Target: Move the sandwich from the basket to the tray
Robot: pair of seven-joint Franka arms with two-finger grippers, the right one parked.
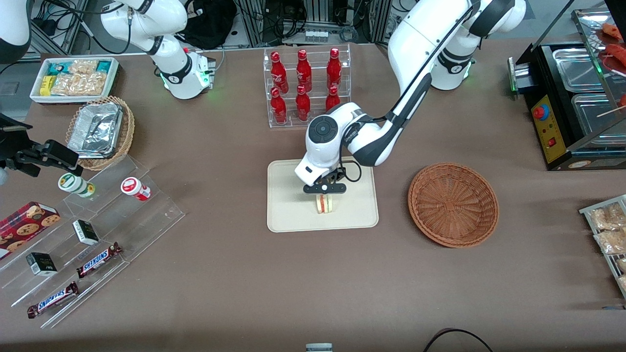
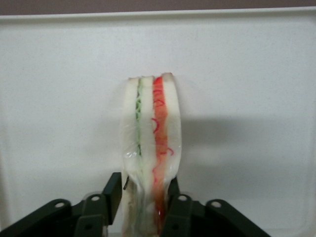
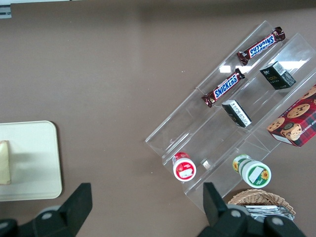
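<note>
The sandwich [image 1: 324, 204], a white wedge with green and red filling, stands on its edge over the middle of the cream tray [image 1: 288, 205]. My left gripper [image 1: 324, 191] is right above it, shut on the sandwich. In the left wrist view the black fingers [image 2: 112, 195] press both bread faces of the sandwich [image 2: 150, 133], with the tray [image 2: 247, 74] filling the background. I cannot tell whether the sandwich touches the tray. The reddish-brown basket [image 1: 453, 204] lies empty beside the tray, toward the working arm's end. The right wrist view shows the tray [image 3: 29, 163] and the sandwich's edge [image 3: 4, 163].
A clear rack of red bottles [image 1: 305, 85] stands farther from the front camera than the tray. Clear tiered shelves with snack bars and small boxes [image 1: 93, 230], a tan basket of foil trays [image 1: 100, 129] and a white bin of snacks [image 1: 73, 78] lie toward the parked arm's end.
</note>
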